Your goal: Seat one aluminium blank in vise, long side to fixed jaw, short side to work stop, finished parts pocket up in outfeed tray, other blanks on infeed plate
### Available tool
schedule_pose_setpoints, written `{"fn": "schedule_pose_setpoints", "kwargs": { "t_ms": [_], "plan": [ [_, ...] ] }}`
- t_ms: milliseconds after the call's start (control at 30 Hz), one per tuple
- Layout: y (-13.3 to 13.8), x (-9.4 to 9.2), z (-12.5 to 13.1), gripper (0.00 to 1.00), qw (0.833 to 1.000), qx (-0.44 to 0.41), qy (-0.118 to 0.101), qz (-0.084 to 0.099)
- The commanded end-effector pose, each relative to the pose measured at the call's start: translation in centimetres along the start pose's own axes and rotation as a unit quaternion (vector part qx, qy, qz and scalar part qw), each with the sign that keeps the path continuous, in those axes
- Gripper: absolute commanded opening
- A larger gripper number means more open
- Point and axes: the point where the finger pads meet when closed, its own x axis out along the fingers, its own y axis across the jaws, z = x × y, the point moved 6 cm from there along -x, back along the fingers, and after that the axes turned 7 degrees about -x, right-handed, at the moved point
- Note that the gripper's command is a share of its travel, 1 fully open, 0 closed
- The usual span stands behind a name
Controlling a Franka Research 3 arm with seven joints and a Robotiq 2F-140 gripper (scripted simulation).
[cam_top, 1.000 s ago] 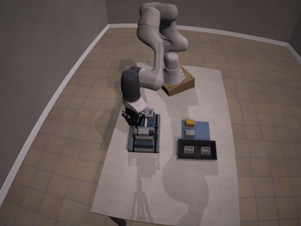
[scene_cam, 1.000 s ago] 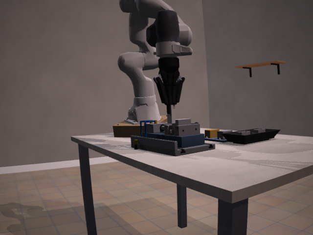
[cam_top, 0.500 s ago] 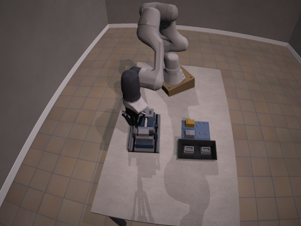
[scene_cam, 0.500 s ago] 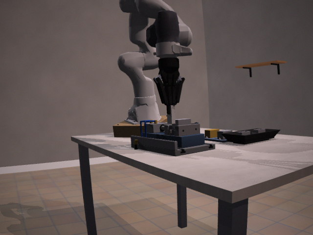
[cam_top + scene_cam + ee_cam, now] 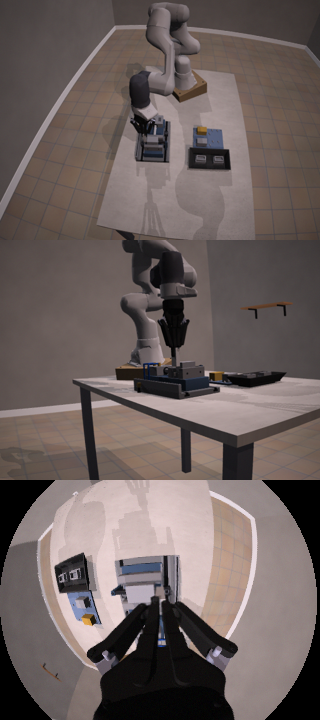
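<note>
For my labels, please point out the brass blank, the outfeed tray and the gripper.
brass blank (image 5: 201,130): top view, its top face.
outfeed tray (image 5: 191,158): top view, its left wall.
gripper (image 5: 174,349): exterior view, between the shut fingers.

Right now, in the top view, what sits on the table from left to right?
Shut gripper → vise → infeed plate and, in front of it, the outfeed tray.

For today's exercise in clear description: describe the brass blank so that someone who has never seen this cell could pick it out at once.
Start at the black outfeed tray on the table's right side; the blue infeed plate borders it on the side nearer the robot's base. The brass blank sits on that plate's far left corner. It is the only yellow block; its neighbour, the aluminium blank, is grey.
</note>
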Motion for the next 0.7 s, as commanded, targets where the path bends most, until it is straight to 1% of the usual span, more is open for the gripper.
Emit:
{"fn": "schedule_pose_setpoints", "kwargs": {
  "t_ms": [0,667],
  "plan": [
    [-0.26,-0.10,-0.19,0.00,1.000,0.001,0.002,0.001],
    [-0.74,-0.10,-0.25,0.00,1.000,0.001,0.002,0.001]
  ]
}}
